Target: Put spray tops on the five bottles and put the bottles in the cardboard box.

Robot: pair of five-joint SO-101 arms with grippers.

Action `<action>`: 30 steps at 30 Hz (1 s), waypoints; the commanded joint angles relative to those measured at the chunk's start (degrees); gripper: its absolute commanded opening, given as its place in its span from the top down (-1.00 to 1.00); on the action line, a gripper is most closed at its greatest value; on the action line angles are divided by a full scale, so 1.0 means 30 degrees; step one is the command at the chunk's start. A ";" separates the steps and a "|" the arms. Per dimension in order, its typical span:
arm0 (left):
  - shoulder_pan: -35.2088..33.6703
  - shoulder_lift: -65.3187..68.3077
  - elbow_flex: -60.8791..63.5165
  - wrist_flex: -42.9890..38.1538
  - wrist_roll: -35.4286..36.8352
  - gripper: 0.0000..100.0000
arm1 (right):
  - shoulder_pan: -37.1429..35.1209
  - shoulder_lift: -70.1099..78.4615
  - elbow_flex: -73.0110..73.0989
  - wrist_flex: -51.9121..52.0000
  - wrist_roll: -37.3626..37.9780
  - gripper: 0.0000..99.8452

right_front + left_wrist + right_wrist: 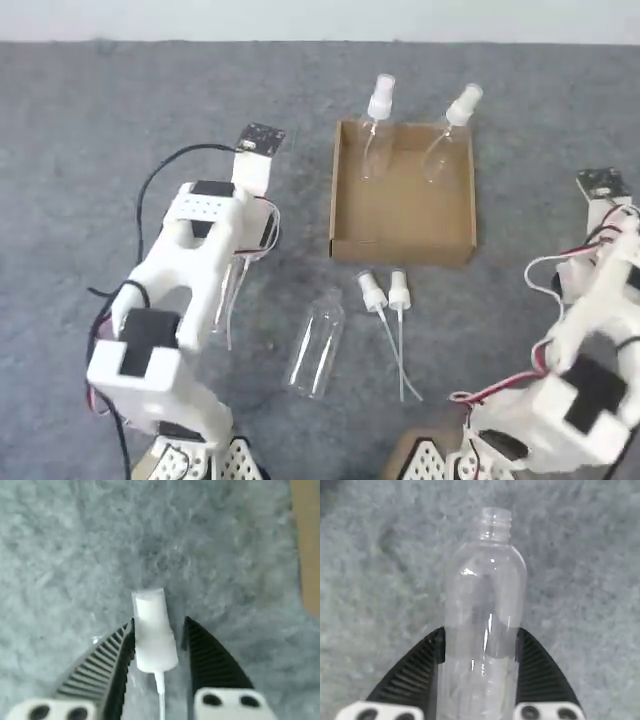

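In the left wrist view my left gripper is open around a white spray top, whose thin tube runs back between the fingers. My right gripper is shut on the body of a clear uncapped bottle, neck pointing away over the carpet. The cardboard box lies at the table's middle back. Two bottles with spray tops lie in it, their tops over the far wall. Another open bottle lies on the carpet in front of the box. Two loose spray tops lie beside it.
Grey carpet covers the table. The left arm stands just left of the box, with black cable looping beside it. The right arm stands at the right edge. Bare carpet lies to the far left and behind the box.
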 commanded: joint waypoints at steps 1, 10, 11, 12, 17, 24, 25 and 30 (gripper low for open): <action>0.0176 0.0410 -0.1070 -0.0322 -0.0147 0.77 | 0.0190 0.0601 -0.1465 -0.1011 -0.0264 0.87; 0.0850 0.0674 -0.1333 -0.0381 -0.0088 0.78 | 0.0132 0.1626 -0.1553 -0.1480 -0.0264 0.87; 0.0908 0.0674 -0.1333 -0.0615 0.0088 0.75 | 0.0132 0.1626 -0.1524 -0.1421 -0.0264 0.84; 0.0908 0.0674 -0.1333 -0.0879 0.0322 0.72 | 0.0132 0.1597 -0.1495 -0.1421 -0.0264 0.81; 0.0908 0.0703 -0.1333 -0.1289 0.0557 0.70 | 0.0190 0.1597 -0.1465 -0.1304 -0.0264 0.64; 0.0938 0.0850 -0.1275 -0.1934 0.0557 0.69 | 0.0132 0.1685 -0.1465 -0.1304 -0.0264 0.64; 0.0967 0.0996 -0.1363 -0.1875 0.0557 0.70 | 0.0132 0.1714 -0.1465 -0.1304 -0.0264 0.64; 0.1407 0.1758 -0.2242 -0.0733 -0.0586 0.80 | 0.0132 0.1656 -0.1465 -0.1304 -0.0234 0.64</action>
